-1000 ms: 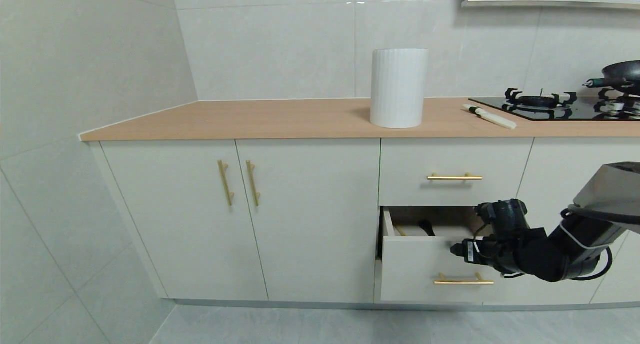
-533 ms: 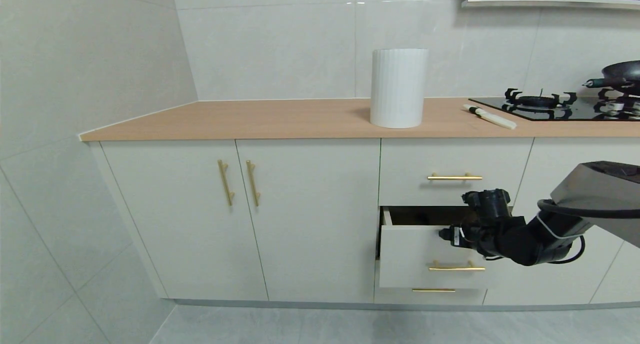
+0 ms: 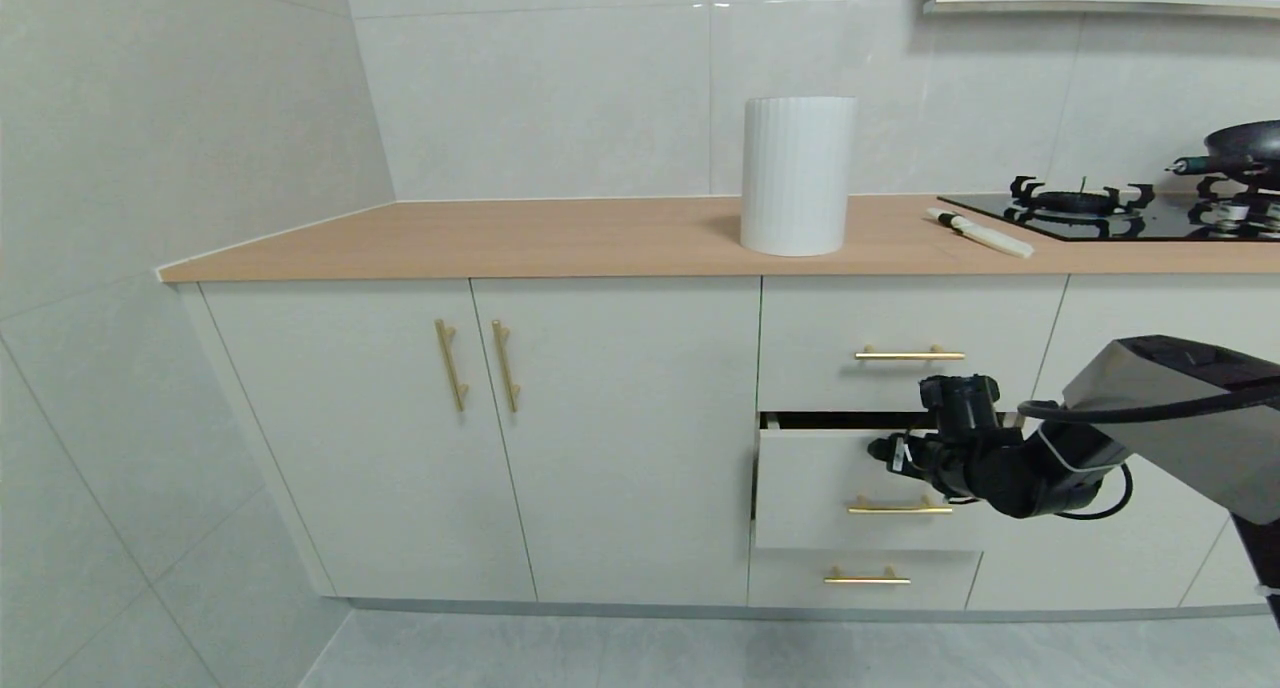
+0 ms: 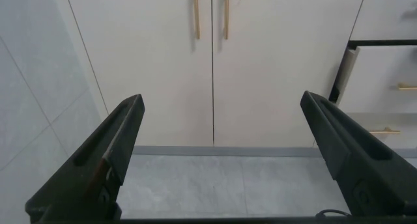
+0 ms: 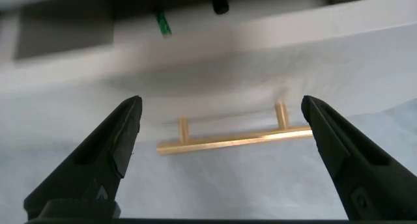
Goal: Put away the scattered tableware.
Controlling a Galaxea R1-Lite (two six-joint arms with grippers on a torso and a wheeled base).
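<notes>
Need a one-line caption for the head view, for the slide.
Right tool at the front of the slightly open middle drawer; white canister on the counter above.

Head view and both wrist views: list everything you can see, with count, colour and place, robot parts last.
countertop: one, light wood, on top of the cabinets
ribbed canister: one, white, upright on the countertop above the drawers
utensil: one, cream, lying on the countertop beside the hob
gas hob: one, black, set into the countertop at the right
pan: one, black, on the hob's far right burner
cabinet doors: two, off-white with gold handles, shut, left of the drawers
drawers: three, off-white with gold handles, stacked; middle drawer slightly open, others shut
right tool: one, black, open, at the middle drawer's front above its handle
left tool: one, black, open, low, facing the cabinet doors
</notes>
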